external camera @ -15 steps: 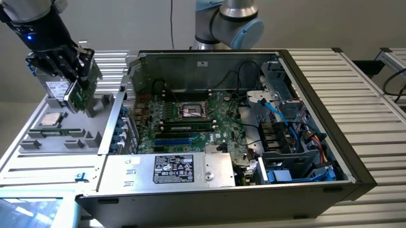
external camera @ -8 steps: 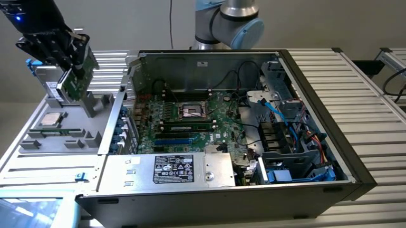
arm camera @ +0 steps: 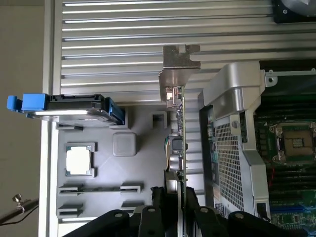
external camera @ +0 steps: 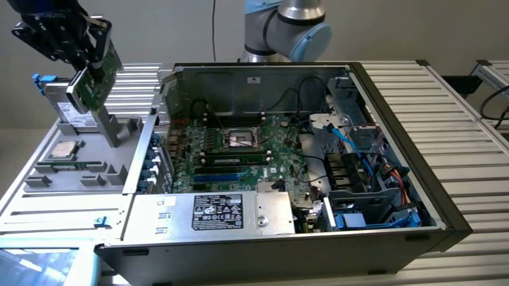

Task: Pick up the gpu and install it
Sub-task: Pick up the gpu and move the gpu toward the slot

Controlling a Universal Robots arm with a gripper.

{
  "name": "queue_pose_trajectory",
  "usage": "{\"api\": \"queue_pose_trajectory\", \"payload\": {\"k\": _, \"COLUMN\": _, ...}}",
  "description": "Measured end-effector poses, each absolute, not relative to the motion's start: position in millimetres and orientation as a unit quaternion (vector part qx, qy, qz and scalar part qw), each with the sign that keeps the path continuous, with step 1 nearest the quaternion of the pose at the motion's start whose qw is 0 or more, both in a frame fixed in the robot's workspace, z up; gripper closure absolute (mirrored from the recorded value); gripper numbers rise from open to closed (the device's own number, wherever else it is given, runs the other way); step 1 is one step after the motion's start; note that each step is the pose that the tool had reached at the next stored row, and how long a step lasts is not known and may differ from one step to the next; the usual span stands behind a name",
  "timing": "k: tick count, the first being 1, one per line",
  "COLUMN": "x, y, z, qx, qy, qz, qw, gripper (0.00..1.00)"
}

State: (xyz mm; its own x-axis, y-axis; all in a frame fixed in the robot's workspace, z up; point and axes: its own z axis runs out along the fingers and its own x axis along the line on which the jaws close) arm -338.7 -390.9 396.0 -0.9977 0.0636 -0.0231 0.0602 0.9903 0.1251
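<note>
Bright, even, diffuse light casts only soft shadows.

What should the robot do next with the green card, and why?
Probably carry it sideways toward the open case. The end effector holds the gpu up over the gray tray, while the motherboard it plugs into lies inside the case, toward the exterior view's right.

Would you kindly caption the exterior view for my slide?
Gripper holds the gpu above the gray parts tray, beside the open computer case.
</note>
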Motion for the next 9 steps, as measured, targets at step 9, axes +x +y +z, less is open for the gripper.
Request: {"api": "queue_pose_trajectory", "payload": {"k": 9, "x": -303.8, "y": -391.1, "z": 410.2, "qx": 0.032, "qy": 0.998, "qz": 0.062, "qw": 0.003, "gripper": 0.72}}
